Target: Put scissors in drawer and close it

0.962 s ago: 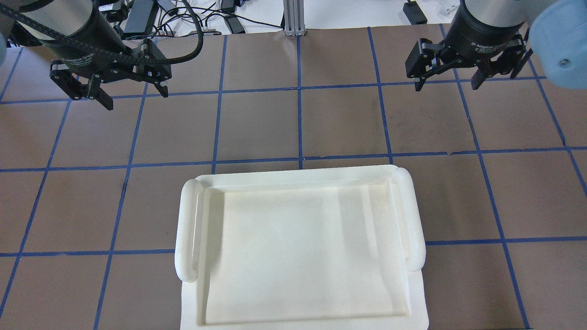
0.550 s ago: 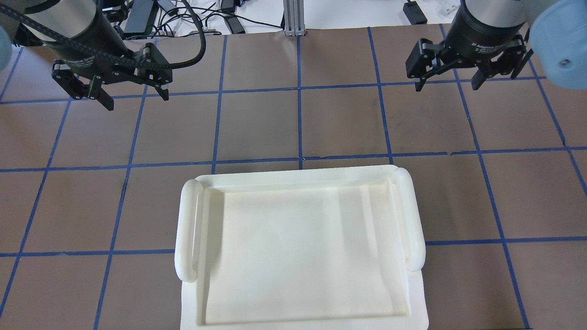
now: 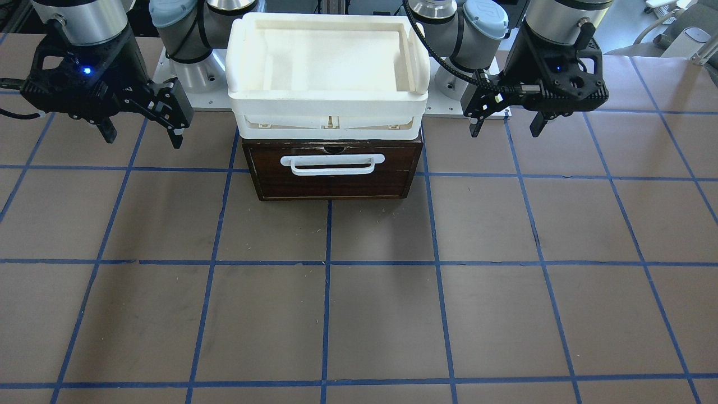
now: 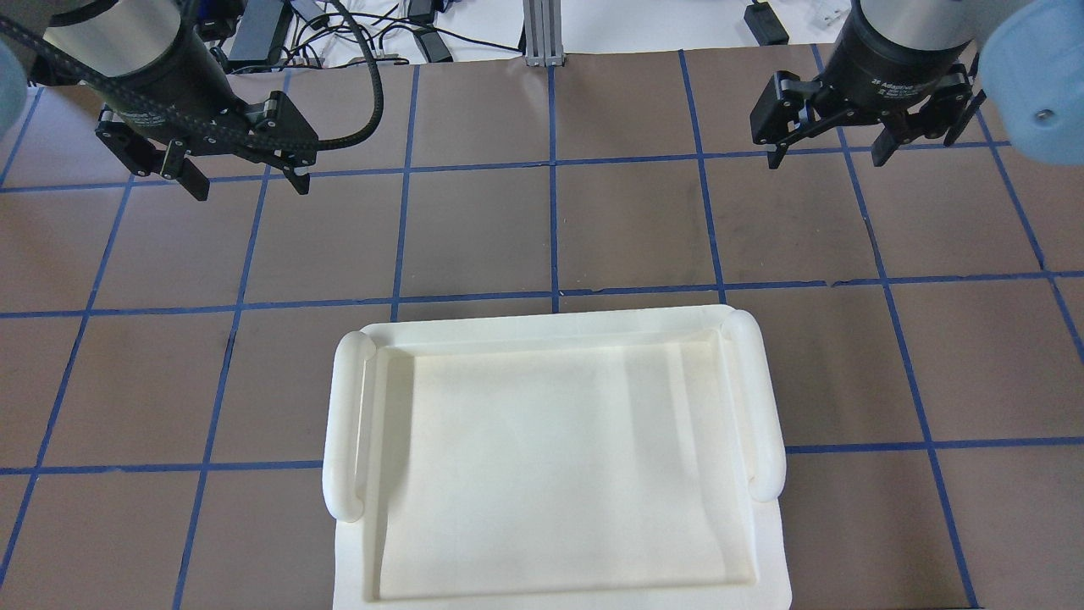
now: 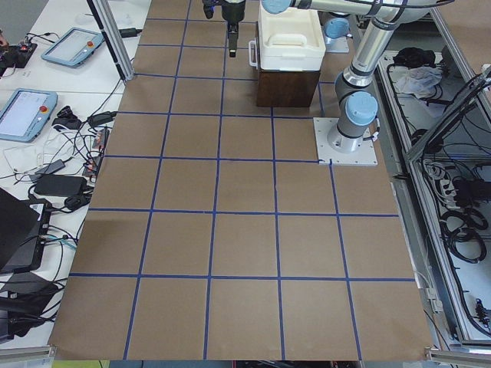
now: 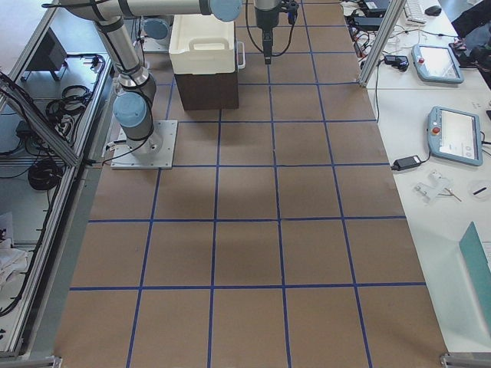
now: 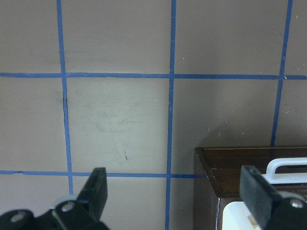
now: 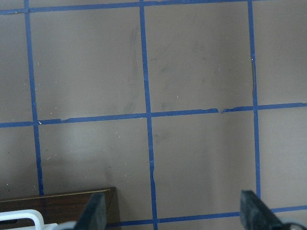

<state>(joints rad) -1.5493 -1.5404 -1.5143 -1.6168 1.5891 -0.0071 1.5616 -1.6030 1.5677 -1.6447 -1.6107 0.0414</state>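
A brown table point(image 3: 359, 314) ruled into squares by blue tape point(image 3: 327, 241) fills every view, with benches of cables and touch-screen pendants point(image 6: 458, 134) along its long edges in the two side views. Top centre of the front-facing view, close to the arm bases, stands the dark wooden drawer point(image 3: 334, 185), its white bar handle point(image 3: 332, 164) facing the open table, presumably so an arm can reach it from the front. A white tray point(image 3: 328, 112) sits on top of the cabinet and overhangs it, which is why the overhead view shows only the tray point(image 4: 347, 424) at lower centre and nothing of the wood beneath.

The drawer looks pushed in: none of its pale interior shows. The scissors appear in no view, neither on the table nor in the tray. Whether they lie inside the shut drawer cannot be told.

The left gripper point(image 3: 505, 130), upper right in the front-facing view and upper left in the overhead point(image 4: 250, 188), hangs above bare table just beside the cabinet, fingers spread wide with nothing between them. Its wrist camera catches the cabinet corner point(image 7: 211, 167) at lower right. The right gripper point(image 3: 143, 139), upper left in the front-facing view, mirrors it on the other side, also spread and holding nothing point(image 4: 826, 159). Both look parked clear of the drawer front, touching nothing.
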